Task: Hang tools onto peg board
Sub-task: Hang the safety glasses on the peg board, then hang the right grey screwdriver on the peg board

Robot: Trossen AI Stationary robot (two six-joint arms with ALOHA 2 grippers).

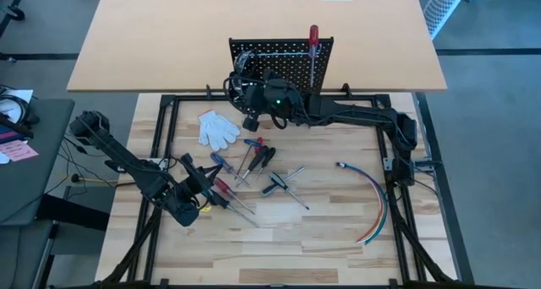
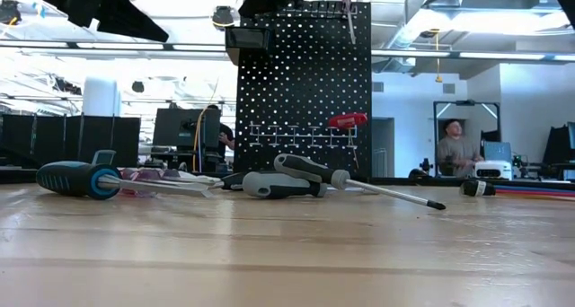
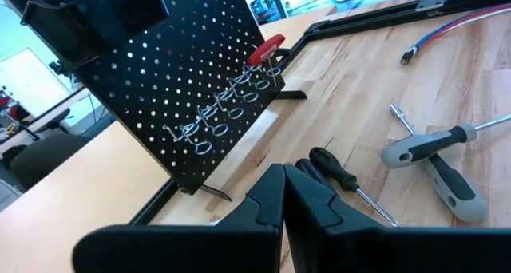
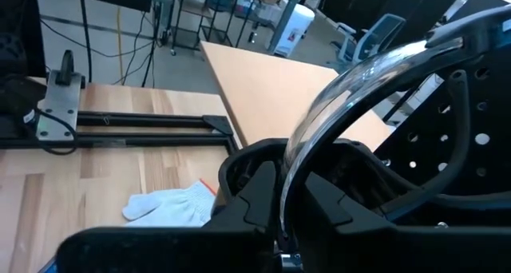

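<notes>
Hovering at peg board (image 1: 283, 62) left side, right gripper (image 1: 251, 120) pinches clear safety goggles, lining them up for hanging. Left gripper (image 1: 205, 177) shut, empty, waiting above tools (image 1: 254, 166) on table (image 1: 338, 230). Red screwdriver (image 1: 314, 48) already hung.

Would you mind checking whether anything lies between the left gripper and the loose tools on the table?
Nothing visible does. The left gripper, shut, hovers above the tools, with only air between.
</notes>
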